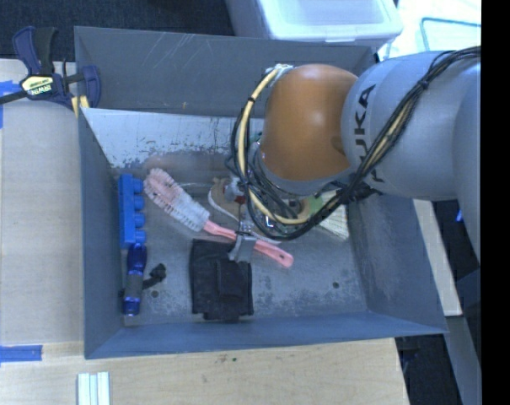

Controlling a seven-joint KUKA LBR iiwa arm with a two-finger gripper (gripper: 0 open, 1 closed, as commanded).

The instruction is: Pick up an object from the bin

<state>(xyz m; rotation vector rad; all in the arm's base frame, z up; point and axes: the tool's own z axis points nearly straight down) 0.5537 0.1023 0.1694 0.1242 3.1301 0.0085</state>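
Note:
My gripper (240,250) hangs below the orange-covered wrist, low over the middle of the bin. Its tip is at the handle of a pink brush (179,203), which lies slanted from the upper left, bristles first, to the lower right. Just below the tip lies a flat black folded thing (221,291), and the tip overlaps its upper edge. A pale rounded thing (220,196) is partly hidden under the wrist.
A long blue toy-like thing (131,226) lies along the left wall with a small black piece (156,273) beside it. A pale bristly thing (336,223) sticks out from under the arm at the right. The arm covers the bin's upper right.

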